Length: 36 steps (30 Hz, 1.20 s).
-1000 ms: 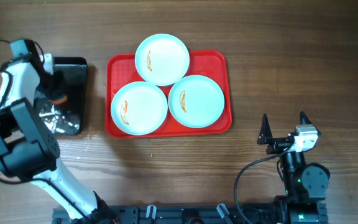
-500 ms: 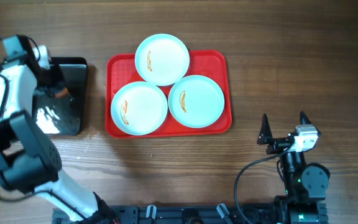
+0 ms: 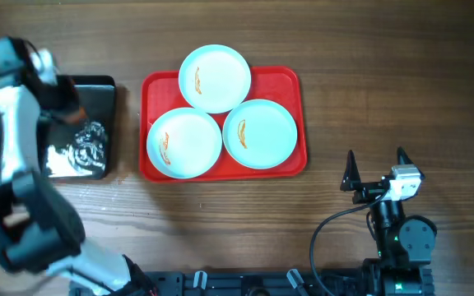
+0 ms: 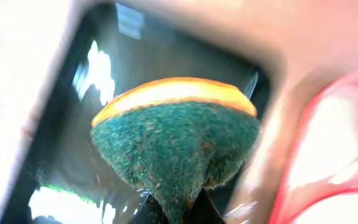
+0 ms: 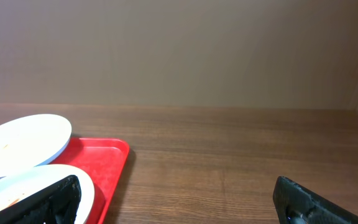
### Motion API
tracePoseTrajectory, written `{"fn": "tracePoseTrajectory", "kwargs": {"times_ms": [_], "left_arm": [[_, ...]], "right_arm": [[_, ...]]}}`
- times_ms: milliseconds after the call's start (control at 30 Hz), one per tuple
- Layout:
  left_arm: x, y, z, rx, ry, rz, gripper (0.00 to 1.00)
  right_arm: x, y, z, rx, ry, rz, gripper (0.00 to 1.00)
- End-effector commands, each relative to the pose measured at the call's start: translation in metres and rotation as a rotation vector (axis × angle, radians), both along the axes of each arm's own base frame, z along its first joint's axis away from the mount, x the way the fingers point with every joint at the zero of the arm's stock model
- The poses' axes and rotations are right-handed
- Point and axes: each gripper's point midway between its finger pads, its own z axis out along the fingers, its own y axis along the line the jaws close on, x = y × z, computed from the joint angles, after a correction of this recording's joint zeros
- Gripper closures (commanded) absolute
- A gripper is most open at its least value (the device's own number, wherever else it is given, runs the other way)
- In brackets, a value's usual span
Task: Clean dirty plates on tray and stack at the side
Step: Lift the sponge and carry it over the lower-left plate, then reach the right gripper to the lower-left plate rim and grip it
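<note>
Wooden surface (image 3: 385, 66) is carrying the tray (image 3: 290, 82), its plates (image 3: 220, 82) all lying smeared, unstacked; left pincer (image 4: 173, 211) is gripping a sponge (image 4: 176, 134), right pincer (image 3: 376, 164) gaping.

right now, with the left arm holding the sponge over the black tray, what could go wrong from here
1. The left gripper pinches the sponge only by a narrow corner, so it may twist or slip when pressed down.
2. The far plate overhangs the rim of the red tray, so scrubbing could tip it.
3. The right gripper sits open, away from the tray, so nothing steadies the plates.
</note>
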Motion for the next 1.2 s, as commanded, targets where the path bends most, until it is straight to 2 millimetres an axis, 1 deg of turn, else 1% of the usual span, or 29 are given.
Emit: {"fn": "tracePoseTrajectory", "kwargs": {"times_ms": [0, 67, 100, 133, 167, 200, 233, 267, 300, 333, 367, 400, 433, 467, 500, 567, 600, 633, 733, 833, 867, 900, 933, 967, 1000, 1067, 1167], "left_arm": [[0.014, -0.014, 0.098, -0.025, -0.275, -0.006, 0.96], [0.003, -0.018, 0.040, -0.071, -0.152, 0.004, 0.96], [-0.003, -0.019, 0.003, -0.093, -0.089, 0.010, 0.96], [-0.016, -0.007, -0.038, -0.060, 0.009, 0.053, 0.96], [-0.021, 0.004, -0.044, -0.027, 0.037, 0.083, 0.96], [-0.018, 0.013, -0.031, -0.027, 0.008, 0.106, 0.96], [-0.012, 0.018, -0.005, -0.045, -0.055, 0.146, 0.96], [-0.004, 0.016, 0.025, -0.083, -0.129, 0.154, 0.96], [0.007, 0.004, 0.062, -0.154, -0.234, 0.116, 0.96], [0.014, -0.013, 0.097, -0.227, -0.331, 0.063, 0.96], [0.017, -0.028, 0.125, -0.288, -0.408, 0.010, 0.96], [0.015, -0.043, 0.144, -0.332, -0.454, -0.026, 0.96], [0.011, -0.054, 0.153, -0.362, -0.465, -0.036, 0.96], [0.004, -0.071, 0.149, -0.399, -0.418, -0.038, 0.96], [-0.001, -0.087, 0.138, -0.425, -0.357, -0.051, 0.96], [-0.013, -0.118, 0.104, -0.476, -0.219, -0.077, 0.96], [-0.020, -0.135, 0.081, -0.501, -0.138, -0.095, 0.96], [-0.028, -0.160, 0.051, -0.529, -0.043, -0.128, 0.96], [-0.047, -0.209, -0.007, -0.557, 0.127, -0.214, 0.96], [-0.046, -0.240, -0.043, -0.530, 0.181, -0.292, 0.96], [-0.046, -0.246, -0.056, -0.493, 0.206, -0.289, 0.96], [-0.048, -0.240, -0.075, -0.394, 0.258, -0.217, 0.96], [-0.051, -0.234, -0.086, -0.326, 0.289, -0.166, 0.96], [-0.052, -0.234, -0.092, -0.299, 0.304, -0.153, 0.96], [-0.056, -0.242, -0.098, -0.293, 0.326, -0.174, 0.96], [-0.059, -0.247, -0.102, -0.278, 0.337, -0.191, 0.96], [-0.066, -0.239, -0.106, -0.208, 0.365, -0.139, 0.96]], "right_arm": [[0.000, -0.003, 0.002, -0.014, -0.010, -0.016, 0.00], [0.000, -0.003, 0.002, -0.014, -0.010, -0.016, 0.00], [0.000, -0.003, 0.002, -0.014, -0.010, -0.016, 0.00], [0.000, -0.003, 0.002, -0.014, -0.010, -0.016, 0.00], [0.000, -0.003, 0.002, -0.014, -0.010, -0.016, 0.00], [0.000, -0.003, 0.002, -0.014, -0.010, -0.016, 0.00], [0.000, -0.003, 0.002, -0.014, -0.010, -0.016, 0.00], [0.000, -0.003, 0.002, -0.014, -0.010, -0.016, 0.00], [0.000, -0.003, 0.002, -0.014, -0.010, -0.016, 0.00], [0.000, -0.003, 0.002, -0.014, -0.010, -0.016, 0.00], [0.000, -0.003, 0.002, -0.014, -0.010, -0.016, 0.00], [0.000, -0.003, 0.002, -0.014, -0.010, -0.016, 0.00], [0.000, -0.003, 0.002, -0.014, -0.010, -0.016, 0.00], [0.000, -0.003, 0.002, -0.014, -0.010, -0.016, 0.00], [0.000, -0.003, 0.002, -0.014, -0.010, -0.016, 0.00], [0.000, -0.003, 0.002, -0.014, -0.010, -0.016, 0.00], [0.000, -0.003, 0.002, -0.014, -0.010, -0.016, 0.00], [0.000, -0.003, 0.002, -0.014, -0.010, -0.016, 0.00], [0.000, -0.003, 0.002, -0.014, -0.011, -0.016, 0.00], [0.000, -0.003, 0.002, -0.014, -0.010, -0.016, 0.00], [0.000, -0.003, 0.002, -0.014, -0.010, -0.016, 0.00], [0.000, -0.003, 0.002, -0.014, -0.011, -0.016, 0.00], [0.000, -0.003, 0.002, -0.014, -0.010, -0.016, 0.00], [0.000, -0.003, 0.002, -0.014, -0.011, -0.016, 0.00], [0.000, -0.003, 0.002, -0.014, -0.010, -0.016, 0.00], [0.000, -0.003, 0.002, -0.014, -0.010, -0.016, 0.00], [0.000, -0.001, 0.003, -0.013, -0.014, -0.004, 0.00]]}}
